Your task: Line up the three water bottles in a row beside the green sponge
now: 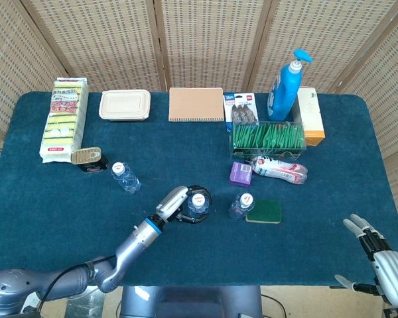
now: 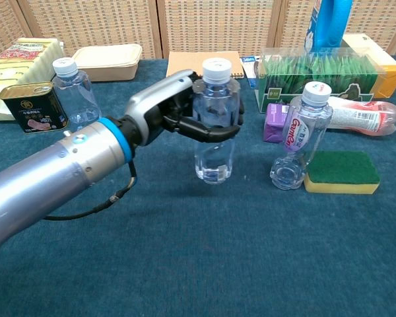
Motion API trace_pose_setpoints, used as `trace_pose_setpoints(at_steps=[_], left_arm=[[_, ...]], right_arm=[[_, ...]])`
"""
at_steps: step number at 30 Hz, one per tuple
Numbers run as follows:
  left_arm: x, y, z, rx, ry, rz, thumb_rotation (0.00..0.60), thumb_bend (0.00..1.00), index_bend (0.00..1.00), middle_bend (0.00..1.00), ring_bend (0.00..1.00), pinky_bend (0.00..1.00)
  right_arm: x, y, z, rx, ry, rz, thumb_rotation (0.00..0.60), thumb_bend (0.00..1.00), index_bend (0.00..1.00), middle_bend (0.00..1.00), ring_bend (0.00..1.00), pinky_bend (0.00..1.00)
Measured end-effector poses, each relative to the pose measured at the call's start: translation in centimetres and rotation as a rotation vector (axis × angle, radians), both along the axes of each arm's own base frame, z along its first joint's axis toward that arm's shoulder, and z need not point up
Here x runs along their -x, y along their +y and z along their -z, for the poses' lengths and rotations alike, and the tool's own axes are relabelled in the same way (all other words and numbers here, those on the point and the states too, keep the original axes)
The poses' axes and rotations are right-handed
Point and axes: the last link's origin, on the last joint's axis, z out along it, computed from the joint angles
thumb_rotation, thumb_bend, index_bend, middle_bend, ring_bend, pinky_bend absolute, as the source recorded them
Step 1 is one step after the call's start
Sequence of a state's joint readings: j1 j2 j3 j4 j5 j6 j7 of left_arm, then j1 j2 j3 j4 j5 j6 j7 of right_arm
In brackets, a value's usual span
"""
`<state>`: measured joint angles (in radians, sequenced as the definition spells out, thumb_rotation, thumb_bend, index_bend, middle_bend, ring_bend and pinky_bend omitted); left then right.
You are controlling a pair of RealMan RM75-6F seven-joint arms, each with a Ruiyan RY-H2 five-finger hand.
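My left hand (image 1: 178, 203) (image 2: 185, 109) grips a clear water bottle (image 2: 215, 142) (image 1: 198, 201) that is held upright above the blue cloth. A second bottle (image 2: 299, 135) (image 1: 241, 205) with a purple label stands just right of it, touching the green sponge (image 2: 342, 172) (image 1: 265, 211). The third bottle (image 2: 74, 92) (image 1: 125, 177) stands apart at the left, near a tin. My right hand (image 1: 378, 252) hangs at the table's front right corner with fingers spread and nothing in it.
A tin can (image 1: 87, 158) (image 2: 32, 107) sits beside the left bottle. Behind the sponge lie a purple box (image 1: 240, 173), a red-white pack (image 1: 280, 168) and a green-filled clear box (image 1: 268, 138). A notebook (image 1: 196, 104), lunch box (image 1: 125, 105), sponge pack (image 1: 64, 119) and blue dispenser (image 1: 285, 86) line the back.
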<state>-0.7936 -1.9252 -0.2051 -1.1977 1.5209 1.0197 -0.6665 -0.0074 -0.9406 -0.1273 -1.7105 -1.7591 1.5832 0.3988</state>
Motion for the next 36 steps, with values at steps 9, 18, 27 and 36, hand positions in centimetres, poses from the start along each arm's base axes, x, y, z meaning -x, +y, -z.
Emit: trace_pose_setpoints(at_steps=[9,18,27,36], left_arm=[[-1.5,0.7,2.2,-0.025,0.022,0.004,0.6,0.29,0.51,0.46,0.36,0.42],[-1.8,1.0,3.1,-0.035,0.027,0.001,0.6,0.28,0.51,0.46,0.36,0.42],[-1.7,1.2,3.7,-0.022,0.068,0.008,0.6,0.25,0.35,0.29,0.21,0.37],[-1.7,1.2,3.6,-0.028,0.067,0.016,0.6,0.21,0.0,0.05,0.01,0.2]], right_arm=[[0.1,0.0,-0.4,0.006,-0.018,0.002,0.6,0.0,0.09,0.02,0.0,0.08],[0.3,-0.4,-0.3,-0.01,-0.028,0.014,0.6,0.0,0.09,0.02,0.0,0.08],[0.3,-0.4,-0.5,-0.003,-0.027,0.016,0.6,0.0,0.09,0.02,0.0,0.08],[0.5,-0.5,-0.7,0.088,0.049,0.014,0.6,0.0,0.09,0.01,0.0,0.01]])
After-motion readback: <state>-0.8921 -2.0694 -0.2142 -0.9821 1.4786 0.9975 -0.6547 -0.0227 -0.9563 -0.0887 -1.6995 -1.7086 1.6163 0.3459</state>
